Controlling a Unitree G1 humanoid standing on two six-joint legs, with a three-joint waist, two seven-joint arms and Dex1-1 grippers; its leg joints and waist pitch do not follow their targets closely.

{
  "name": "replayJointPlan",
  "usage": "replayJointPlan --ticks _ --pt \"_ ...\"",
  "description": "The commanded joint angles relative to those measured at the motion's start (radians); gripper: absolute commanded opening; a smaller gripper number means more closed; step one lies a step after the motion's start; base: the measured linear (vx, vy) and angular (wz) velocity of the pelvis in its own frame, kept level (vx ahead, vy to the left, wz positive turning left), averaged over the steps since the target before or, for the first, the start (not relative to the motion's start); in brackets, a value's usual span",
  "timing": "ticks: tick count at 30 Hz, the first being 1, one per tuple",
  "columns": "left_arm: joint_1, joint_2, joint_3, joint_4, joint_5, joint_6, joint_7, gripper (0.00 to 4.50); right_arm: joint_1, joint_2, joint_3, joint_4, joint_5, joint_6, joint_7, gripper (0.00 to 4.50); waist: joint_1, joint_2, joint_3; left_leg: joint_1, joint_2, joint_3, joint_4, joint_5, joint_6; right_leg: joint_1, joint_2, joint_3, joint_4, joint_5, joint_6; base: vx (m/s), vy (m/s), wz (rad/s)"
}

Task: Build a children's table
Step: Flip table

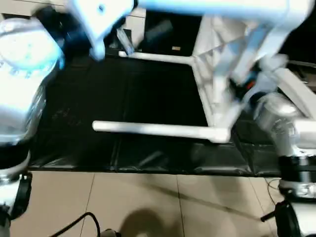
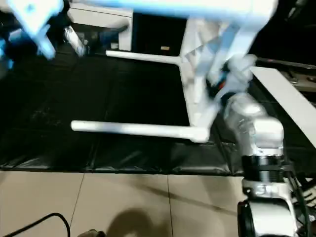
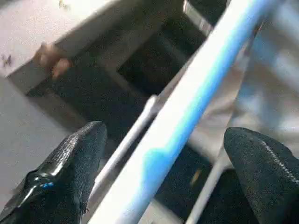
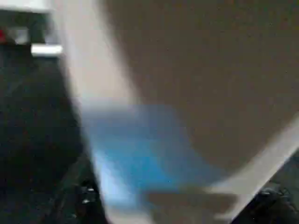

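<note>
Children's table [image 1: 217, 84] on its side, legs level over black worktable mat [image 1: 148, 98] | beige tile in front | no legible writing | my left gripper [image 3: 163, 154] spread wide around a leg [image 3: 187, 112] | right gripper: grip unclear

black mat [image 1: 148, 94] open between two table legs [image 1: 158, 130]; tabletop [image 1: 217, 84] on edge walls the right side

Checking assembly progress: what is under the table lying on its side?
A black mat lies under the table top and its two level legs. Beige floor tiles show nearer the camera. The worktable under the mat is covered.
</note>
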Motion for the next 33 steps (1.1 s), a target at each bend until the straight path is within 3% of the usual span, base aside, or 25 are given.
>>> replayJointPlan --ticks 1,2,3,5,7,9,10,12,15,17,18,20,23,28,33 --pt "-0.021 -0.001 -0.034 0.069 0.066 -0.038 0.033 4.50 0.011 -0.005 0.018 -0.005 -0.047 -0.055 -0.008 3.09 -0.004 0.014 -0.068 0.061 0.044 -0.033 -0.067 -0.466 -0.184 -0.011 -0.045 0.018 -0.094 -0.332 -0.089 0.000 0.000 0.00" --pt "-0.040 -0.004 -0.053 0.139 0.113 -0.075 0.064 4.50 0.030 0.007 0.030 0.002 -0.077 -0.095 -0.025 3.09 -0.001 0.021 -0.070 0.064 0.043 -0.033 -0.067 -0.465 -0.184 -0.011 -0.044 0.019 -0.091 -0.316 -0.094 0.000 0.000 0.00" --pt "-0.056 -0.017 -0.061 0.193 0.140 -0.109 0.089 4.50 0.045 0.027 0.025 0.018 -0.098 -0.153 -0.040 3.09 -0.002 0.018 -0.070 0.064 0.042 -0.033 -0.068 -0.472 -0.181 -0.013 -0.043 0.019 -0.093 -0.301 -0.102 0.000 0.000 0.00" --pt "-0.062 -0.024 -0.063 0.211 0.147 -0.118 0.097 4.50 0.049 0.033 0.024 0.026 -0.106 -0.170 -0.043 3.09 -0.001 0.018 -0.073 0.066 0.044 -0.033 -0.068 -0.470 -0.173 -0.011 -0.042 0.016 -0.089 -0.282 -0.116 0.000 0.000 0.00" --pt "-0.085 -0.046 -0.076 0.269 0.175 -0.156 0.115 4.50 0.056 0.055 0.007 0.056 -0.117 -0.231 -0.058 3.09 0.001 0.026 -0.072 0.067 0.043 -0.031 -0.068 -0.472 -0.168 -0.015 -0.041 0.016 -0.089 -0.249 -0.127 0.000 0.000 0.00" --pt "-0.103 -0.061 -0.087 0.319 0.199 -0.199 0.128 4.50 0.062 0.069 -0.006 0.076 -0.114 -0.272 -0.062 3.09 0.002 0.025 -0.074 0.064 0.043 -0.032 -0.069 -0.468 -0.156 -0.009 -0.043 0.016 -0.088 -0.232 -0.137 0.000 0.000 0.00" --pt "-0.106 -0.063 -0.090 0.327 0.202 -0.206 0.128 4.50 0.063 0.070 -0.006 0.081 -0.116 -0.278 -0.064 2.81 0.002 0.024 -0.073 0.063 0.042 -0.031 -0.068 -0.466 -0.152 -0.009 -0.042 0.016 -0.089 -0.225 -0.139 0.000 0.000 0.00" --pt "-0.126 -0.079 -0.108 0.390 0.228 -0.264 0.135 4.50 0.067 0.084 -0.018 0.116 -0.126 -0.329 -0.075 2.74 0.003 0.023 -0.074 0.060 0.041 -0.030 -0.069 -0.448 -0.142 -0.006 -0.042 0.016 -0.087 -0.200 -0.144 0.000 0.000 0.00" --pt "-0.141 -0.090 -0.111 0.425 0.240 -0.297 0.140 4.50 0.060 0.090 -0.024 0.139 -0.136 -0.354 -0.079 2.37 0.005 0.025 -0.077 0.057 0.043 -0.030 -0.071 -0.408 -0.131 0.002 -0.040 0.013 -0.080 -0.162 -0.153 0.000 0.000 0.00" --pt "-0.149 -0.102 -0.106 0.450 0.236 -0.321 0.129 4.50 0.051 0.097 -0.026 0.161 -0.145 -0.375 -0.081 2.30 0.006 0.030 -0.075 0.062 0.043 -0.029 -0.069 -0.421 -0.131 -0.003 -0.040 0.014 -0.083 -0.172 -0.157 0.000 0.000 0.00" --pt "-0.154 -0.113 -0.101 0.464 0.230 -0.333 0.123 4.21 0.043 0.100 -0.027 0.175 -0.150 -0.389 -0.081 2.18 0.005 0.027 -0.074 0.062 0.043 -0.029 -0.069 -0.438 -0.131 -0.004 -0.040 0.014 -0.084 -0.187 -0.158 0.000 0.000 0.00" --pt "-0.158 -0.121 -0.100 0.471 0.225 -0.339 0.116 4.14 0.037 0.100 -0.026 0.183 -0.153 -0.398 -0.081 2.06 0.007 0.028 -0.073 0.065 0.044 -0.031 -0.070 -0.464 -0.137 -0.006 -0.042 0.014 -0.087 -0.217 -0.160 0.000 0.000 0.00" --pt "-0.158 -0.131 -0.099 0.469 0.218 -0.349 0.091 3.87 0.024 0.101 -0.016 0.202 -0.170 -0.409 -0.080 1.99 0.005 0.028 -0.071 0.068 0.044 -0.034 -0.071 -0.513 -0.145 -0.011 -0.042 0.014 -0.091 -0.256 -0.158 0.000 0.000 0.00" --pt "-0.146 -0.136 -0.098 0.466 0.225 -0.346 0.079 3.60 0.012 0.097 -0.001 0.217 -0.192 -0.427 -0.069 1.95 0.007 0.027 -0.070 0.068 0.044 -0.034 -0.072 -0.522 -0.142 -0.011 -0.044 0.014 -0.092 -0.268 -0.159 0.000 0.000 0.00" --pt "-0.161 -0.130 -0.081 0.550 0.263 -0.350 0.118 3.07 0.009 0.092 0.014 0.191 -0.195 -0.432 -0.037 1.95 0.006 0.026 -0.070 0.067 0.043 -0.035 -0.072 -0.522 -0.138 -0.011 -0.044 0.014 -0.093 -0.277 -0.156 0.000 0.000 0.00"
